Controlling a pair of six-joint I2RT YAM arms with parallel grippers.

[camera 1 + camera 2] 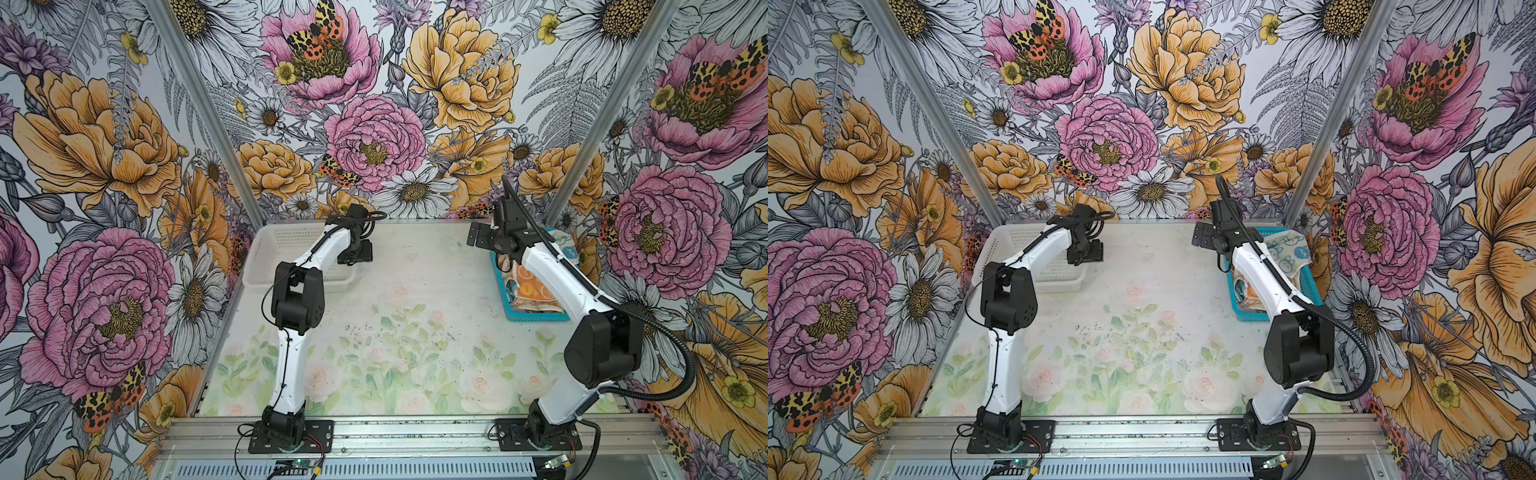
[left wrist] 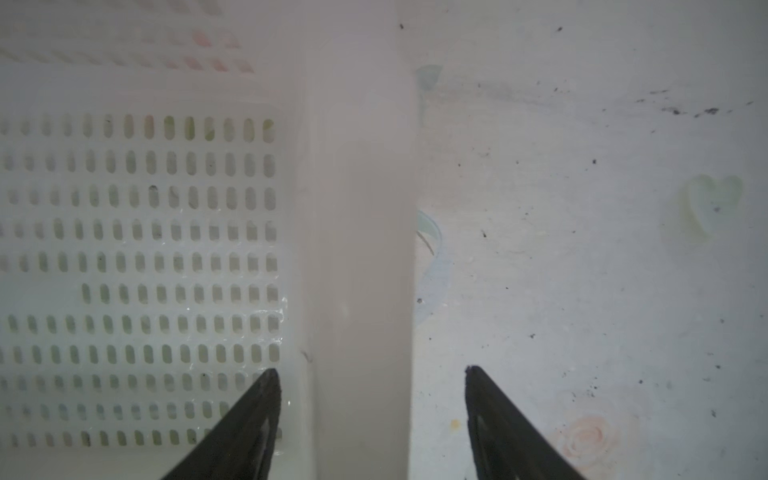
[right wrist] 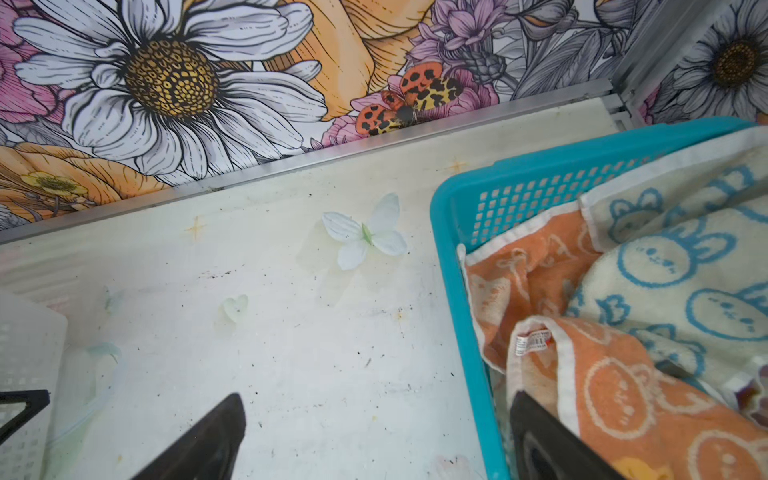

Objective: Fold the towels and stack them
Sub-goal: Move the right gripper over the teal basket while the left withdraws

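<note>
Left jaws apart astride white perforated plastic basket [image 2: 357,208] rim, empty; right jaws wide, empty, astride teal perforated plastic basket [image 3: 540,160] wall; bunny-print towels [image 3: 615,390] inside.

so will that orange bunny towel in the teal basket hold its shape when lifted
Probably not: the orange towel lies crumpled, folded over itself, so it should drape limply. It lies bunched against the cream-and-blue towel in the teal basket, so that one may drag along.

One white basket [image 1: 270,249] stands well apart from one teal basket [image 1: 536,318], which holds at least one orange towel [image 3: 623,399] and one cream-and-blue towel [image 3: 665,257].
</note>
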